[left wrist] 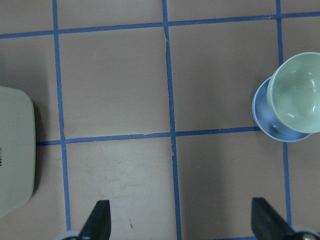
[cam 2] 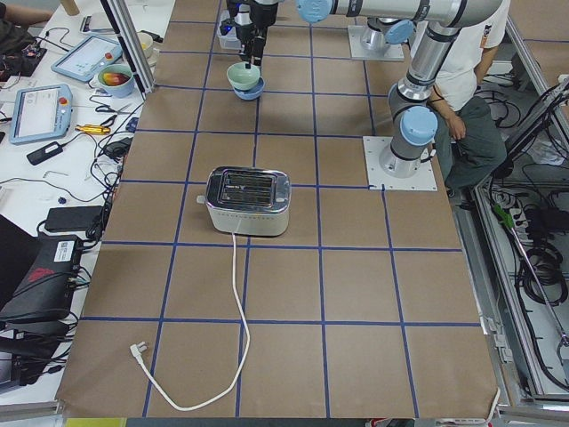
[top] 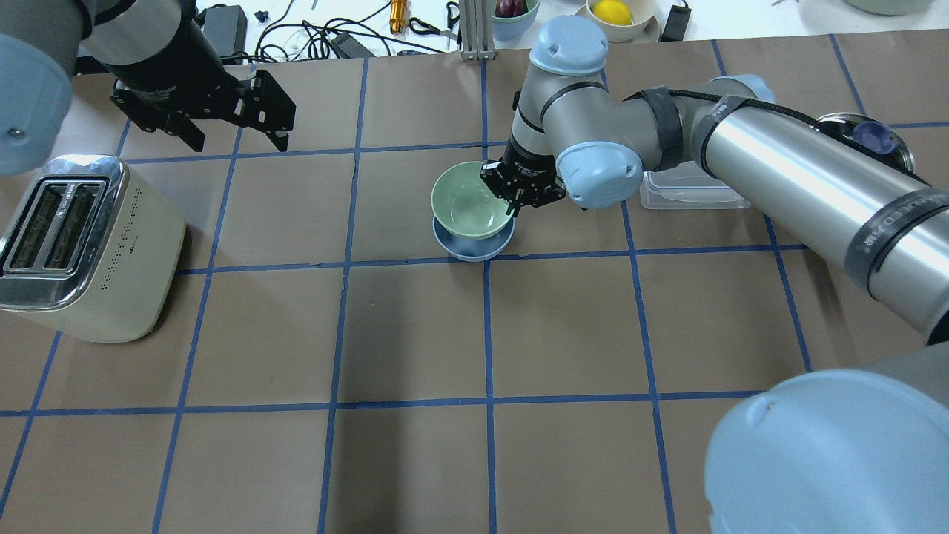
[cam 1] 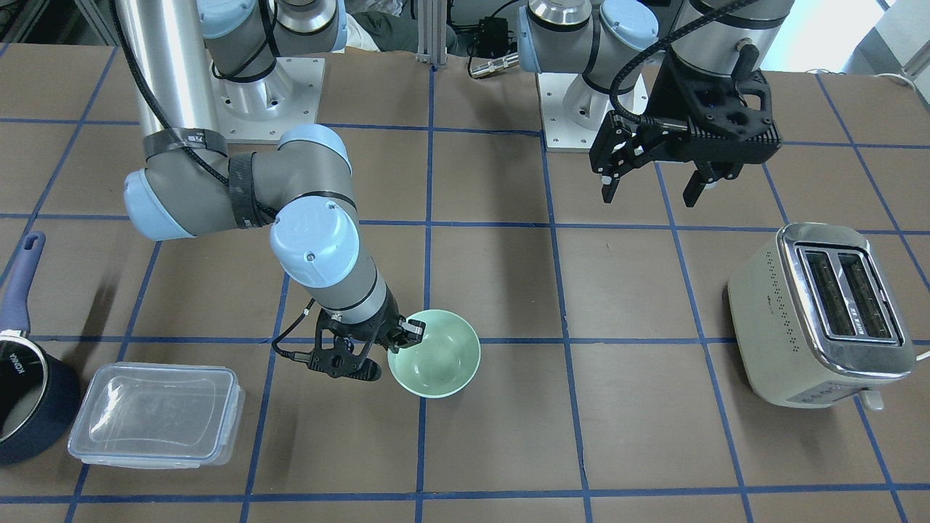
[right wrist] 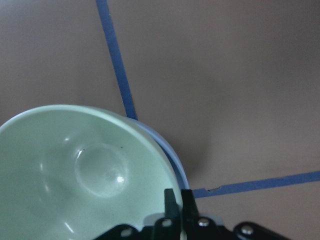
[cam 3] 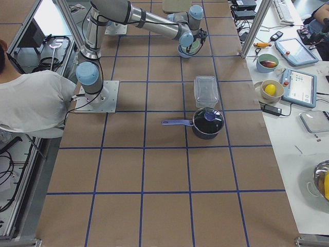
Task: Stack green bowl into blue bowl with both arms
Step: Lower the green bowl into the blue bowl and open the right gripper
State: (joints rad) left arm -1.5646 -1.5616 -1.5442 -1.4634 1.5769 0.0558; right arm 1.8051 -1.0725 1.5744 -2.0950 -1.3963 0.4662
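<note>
The green bowl (top: 468,202) is over the blue bowl (top: 474,250), whose rim shows as a crescent below it. I cannot tell whether the green bowl rests in the blue one or hangs just above it. My right gripper (top: 513,202) is shut on the green bowl's rim; the right wrist view shows the fingers (right wrist: 175,200) pinching the rim of the green bowl (right wrist: 80,175), with the blue bowl (right wrist: 176,161) beneath. In the front view the green bowl (cam 1: 436,356) hides the blue bowl. My left gripper (cam 1: 652,192) is open and empty, high near its base, far from both bowls (left wrist: 295,92).
A cream toaster (cam 1: 821,312) stands on my left side of the table. A clear lidded container (cam 1: 156,414) and a dark navy saucepan (cam 1: 29,392) are on my right side. Small bowls of fruit (top: 614,13) sit on the bench beyond the table.
</note>
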